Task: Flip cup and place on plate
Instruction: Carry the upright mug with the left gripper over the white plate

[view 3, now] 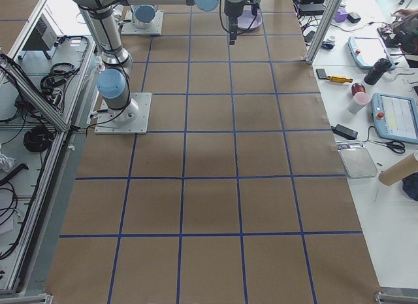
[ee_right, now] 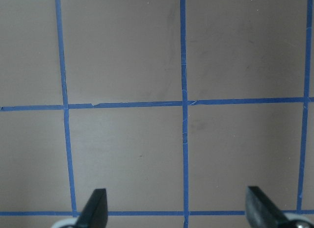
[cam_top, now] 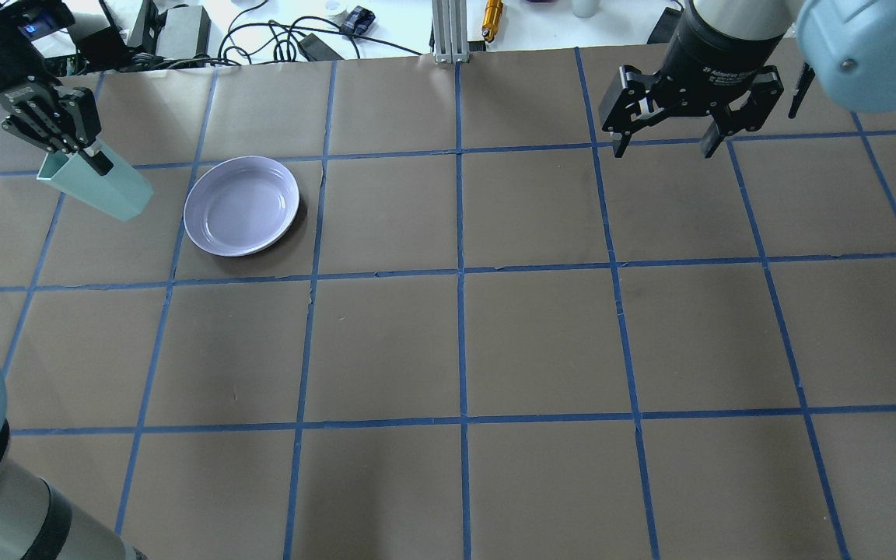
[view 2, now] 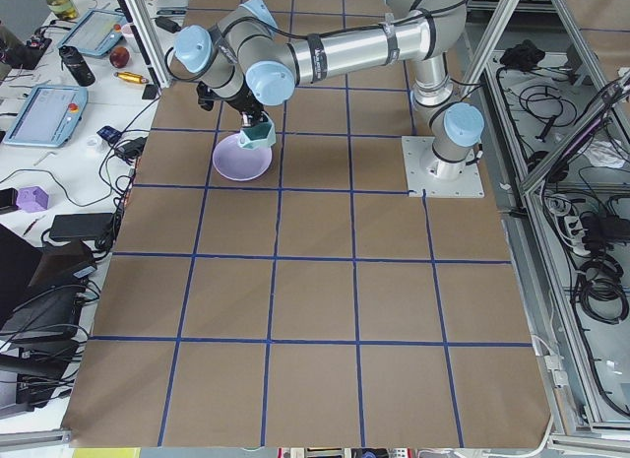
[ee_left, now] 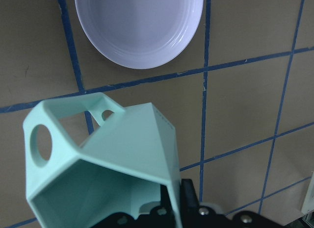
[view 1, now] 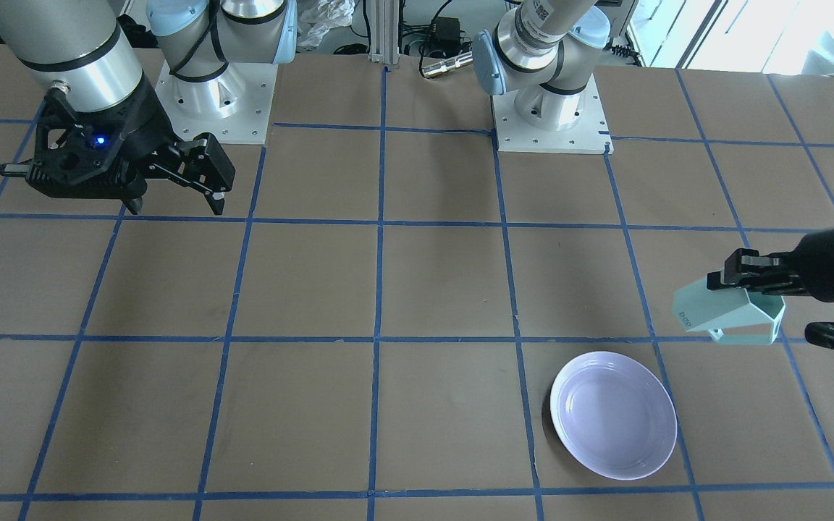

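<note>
Over table (cam_top: 463, 342), left gripper (cam_top: 81, 153) holds cup (cam_top: 110, 192) tilted

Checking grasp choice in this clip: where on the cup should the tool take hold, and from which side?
Pinch a flat wall facet of the cup at its rim, one finger inside, one outside, coming from the mouth end, away from the handle. The left tool holds it so; flat facets suit parallel fingers, leaving the base free.

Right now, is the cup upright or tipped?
Tipped: the cup hangs at a slant in the left pincer, lettered wall facing sideways.
</note>
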Robot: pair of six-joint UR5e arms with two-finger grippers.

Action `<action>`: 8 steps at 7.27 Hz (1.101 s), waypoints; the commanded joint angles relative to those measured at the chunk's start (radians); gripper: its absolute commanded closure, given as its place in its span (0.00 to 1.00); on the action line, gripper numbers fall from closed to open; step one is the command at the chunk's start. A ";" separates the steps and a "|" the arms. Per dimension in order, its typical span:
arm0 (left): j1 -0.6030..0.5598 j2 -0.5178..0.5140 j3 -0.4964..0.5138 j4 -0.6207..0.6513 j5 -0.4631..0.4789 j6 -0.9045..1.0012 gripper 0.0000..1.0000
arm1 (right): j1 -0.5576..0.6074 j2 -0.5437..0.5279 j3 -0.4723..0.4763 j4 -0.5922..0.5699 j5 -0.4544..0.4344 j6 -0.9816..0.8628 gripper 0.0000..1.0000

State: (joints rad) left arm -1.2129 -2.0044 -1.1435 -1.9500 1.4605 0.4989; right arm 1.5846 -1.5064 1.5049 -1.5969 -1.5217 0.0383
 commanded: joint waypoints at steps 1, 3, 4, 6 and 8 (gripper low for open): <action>-0.046 0.067 -0.184 0.211 0.041 -0.066 1.00 | 0.000 0.000 0.000 0.000 0.000 0.000 0.00; -0.110 0.108 -0.289 0.369 0.124 -0.109 1.00 | 0.000 0.000 0.000 0.000 0.000 0.000 0.00; -0.161 0.101 -0.314 0.482 0.171 -0.105 1.00 | 0.000 0.000 0.000 0.000 0.000 0.000 0.00; -0.209 0.063 -0.309 0.525 0.219 0.031 1.00 | 0.000 0.000 0.000 0.000 0.000 0.000 0.00; -0.215 0.014 -0.308 0.566 0.222 0.197 1.00 | 0.000 0.000 0.000 0.000 0.000 0.000 0.00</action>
State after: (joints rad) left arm -1.4197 -1.9626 -1.4532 -1.4051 1.6782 0.6088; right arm 1.5846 -1.5064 1.5048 -1.5968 -1.5217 0.0383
